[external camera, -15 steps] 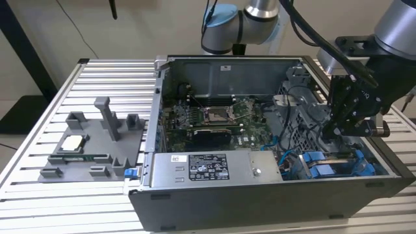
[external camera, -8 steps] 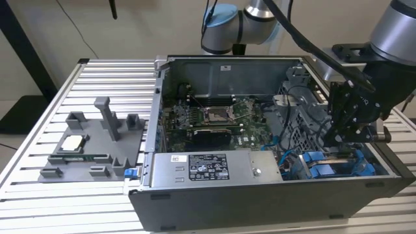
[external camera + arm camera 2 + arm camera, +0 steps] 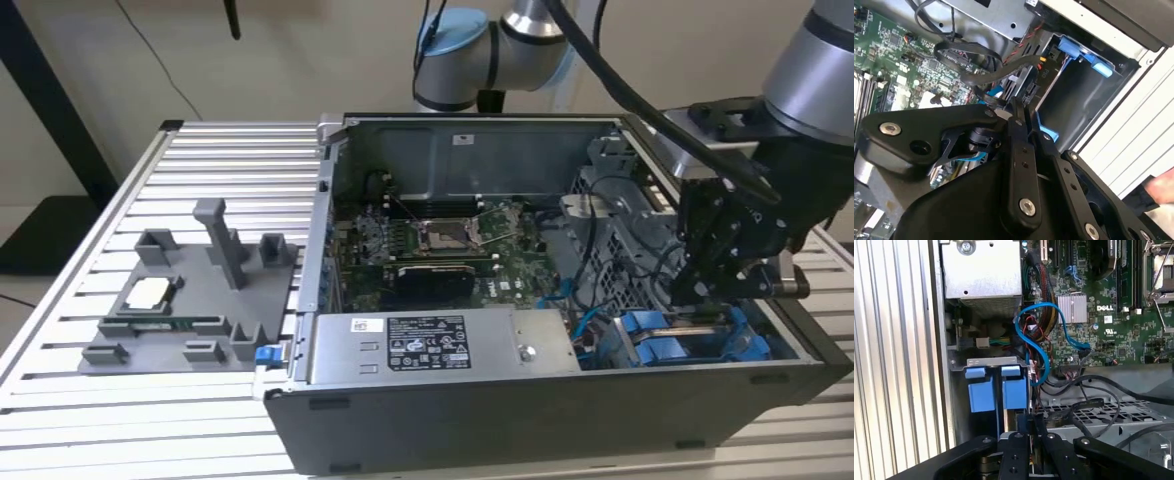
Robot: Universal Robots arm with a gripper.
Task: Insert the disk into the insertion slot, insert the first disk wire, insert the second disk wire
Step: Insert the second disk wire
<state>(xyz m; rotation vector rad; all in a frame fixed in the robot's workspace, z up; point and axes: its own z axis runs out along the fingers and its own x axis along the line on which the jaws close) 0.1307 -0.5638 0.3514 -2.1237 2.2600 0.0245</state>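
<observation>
Down at the near corner of the open computer case (image 3: 561, 420), on the exterior view's right, the black gripper (image 3: 721, 300) hangs over the drive cage, its linkage reaching into the insertion slot (image 3: 694, 340) among the blue plastic tabs. The jaws are nearly closed, though whether on something between them I cannot tell: in both wrist views the finger links run close side by side, and their tips are dark against the bay. In the first wrist view the gripper (image 3: 1026, 440) sits just below two blue carrier tabs (image 3: 994, 390) that stand side by side in the grey cage; a thin silver edge between the links may be the disk (image 3: 1010, 422), but I cannot be sure of it. In the second wrist view the gripper (image 3: 1021, 112) points into the dark bay (image 3: 1079, 95), with a blue tab at its far end.

Just beside the bay a blue data cable (image 3: 1039, 340) loops up toward the green motherboard (image 3: 1114, 315), with black wires (image 3: 1089, 405) lying across the perforated cage top. Along the case's near wall lies the silver labelled power supply (image 3: 427, 345). Farther off on the exterior view's left, a grey fixture tray (image 3: 187, 300) rests on the slatted aluminium table (image 3: 80, 260), right beside the case
</observation>
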